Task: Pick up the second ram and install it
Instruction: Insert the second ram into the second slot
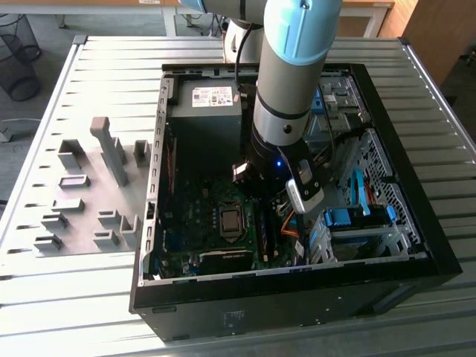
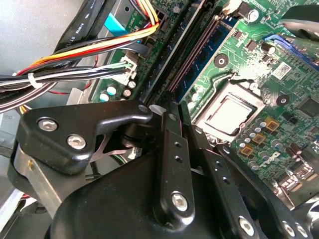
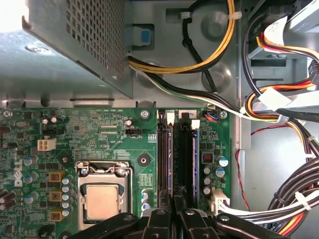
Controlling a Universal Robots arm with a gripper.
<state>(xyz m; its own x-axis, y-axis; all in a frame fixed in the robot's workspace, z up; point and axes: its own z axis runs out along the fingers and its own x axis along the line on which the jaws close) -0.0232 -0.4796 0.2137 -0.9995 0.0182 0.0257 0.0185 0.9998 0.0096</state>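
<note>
Your gripper [image 3: 174,211] low centre in the first wrist view, pressed together over the memory slots [image 3: 169,159], second ram [image 3: 195,159] seated inside the open computer case [image 1: 439,256], white label on power supply [image 1: 212,97] unreadable.

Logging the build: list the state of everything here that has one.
computer case: lying flat, side open.
processor: seated, no cooler on it.
ram stick: standing in a slot.
gripper: low inside the case, over the memory slots.
</note>
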